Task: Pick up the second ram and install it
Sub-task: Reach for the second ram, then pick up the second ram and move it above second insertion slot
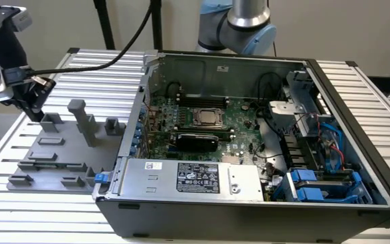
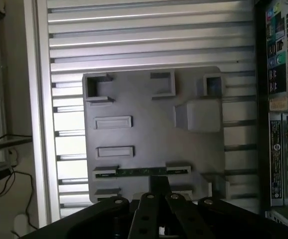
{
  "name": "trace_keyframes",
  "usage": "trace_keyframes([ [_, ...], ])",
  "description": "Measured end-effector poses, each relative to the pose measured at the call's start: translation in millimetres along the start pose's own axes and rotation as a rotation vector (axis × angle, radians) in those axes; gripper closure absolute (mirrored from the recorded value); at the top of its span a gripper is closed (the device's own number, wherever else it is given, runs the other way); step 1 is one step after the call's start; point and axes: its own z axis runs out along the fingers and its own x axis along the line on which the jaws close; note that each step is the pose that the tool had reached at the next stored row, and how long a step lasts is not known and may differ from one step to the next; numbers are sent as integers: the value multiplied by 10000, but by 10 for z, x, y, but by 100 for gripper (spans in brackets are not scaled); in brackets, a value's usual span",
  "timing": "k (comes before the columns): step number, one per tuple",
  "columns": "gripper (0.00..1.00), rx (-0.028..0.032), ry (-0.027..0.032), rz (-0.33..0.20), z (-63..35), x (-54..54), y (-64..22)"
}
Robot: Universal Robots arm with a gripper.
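Second ram: I see the second ram (image 2: 141,172) edge-on, a long, thin green strip with faint pale marks along it. I cannot make out its chips from this angle.
Where it sits: it stands in the grey fixture plate (image 2: 149,134), held between two small grey brackets at its ends, on the side of the plate nearest the gripper.
Pincer: the gripper (image 2: 159,183) hangs directly over the middle of the strip, its dark tip at the strip's edge. I cannot tell how far open it is, or whether it has hold of anything.
Gripper from outside: in the exterior view the gripper (image 1: 35,116) is low over the far corner of the plate (image 1: 53,157), at the exterior view's left.
Fixture: a matt grey plate with raised posts, blocks and shallow rectangular slots.
Surface: a table (image 1: 357,101) of ribbed aluminium slats carries both the plate and the computer case (image 1: 249,213).
Case: it lies open beside the plate, showing the green motherboard (image 1: 239,114), a silver socket (image 1: 208,118), a silver power supply (image 1: 188,178) and blue drive brackets (image 1: 317,185).
Room: a plain beige wall stands behind, with the robot arm (image 1: 246,20) rising beyond the case and a black cable (image 1: 124,40) hanging in the air above the table.
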Motion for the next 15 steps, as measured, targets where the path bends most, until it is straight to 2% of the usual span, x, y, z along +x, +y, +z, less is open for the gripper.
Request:
trace_keyframes([
  [7,100,1,18,-30,73,74,-122],
  [11,100,1,27,-263,89,94,-131],
  [15,100,3,30,-278,88,95,-131],
])
